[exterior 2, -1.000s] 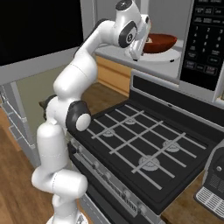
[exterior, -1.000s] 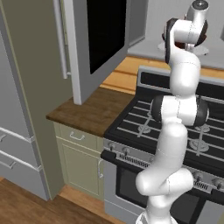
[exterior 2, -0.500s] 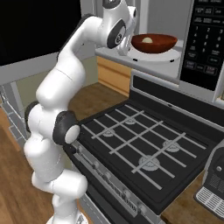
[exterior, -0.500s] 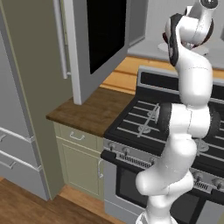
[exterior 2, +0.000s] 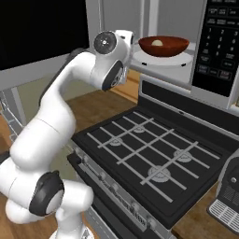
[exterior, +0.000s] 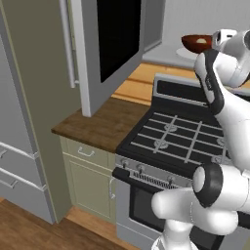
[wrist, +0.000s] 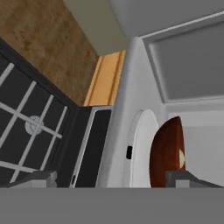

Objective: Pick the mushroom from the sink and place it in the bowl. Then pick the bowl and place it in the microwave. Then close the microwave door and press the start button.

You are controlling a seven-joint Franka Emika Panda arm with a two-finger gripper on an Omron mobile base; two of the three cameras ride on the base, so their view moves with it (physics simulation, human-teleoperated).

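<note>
White Franka arm (exterior 2: 51,130) rises from the base and bends up toward the light grey wall-mounted microwave (exterior 2: 217,44). Below it, black-topped gas stove with grey grates (exterior 2: 149,156) beside a brown wooden counter (exterior: 105,122) over pale green cabinets (exterior: 90,178). In the hand view the two-finger gripper (wrist: 111,178) shows its dark fingertips (wrist: 37,178) far apart at the bottom edge, jaws wide open, nothing between them; one tip sits just in front of the bowl's rim, contact cannot be told. Glossy reddish-brown shallow bowl (exterior 2: 163,45) rests on the round white plate (exterior 2: 161,59) inside the microwave's pale interior, with the small pale cream mushroom (exterior 2: 158,43) lying in it. Dark control strip with buttons (exterior 2: 218,32) is on the microwave's right side. Large light grey microwave door with black glass window (exterior: 114,39) stands swung open to the left, its long vertical bar handle (exterior: 68,44) toward the near side.
</note>
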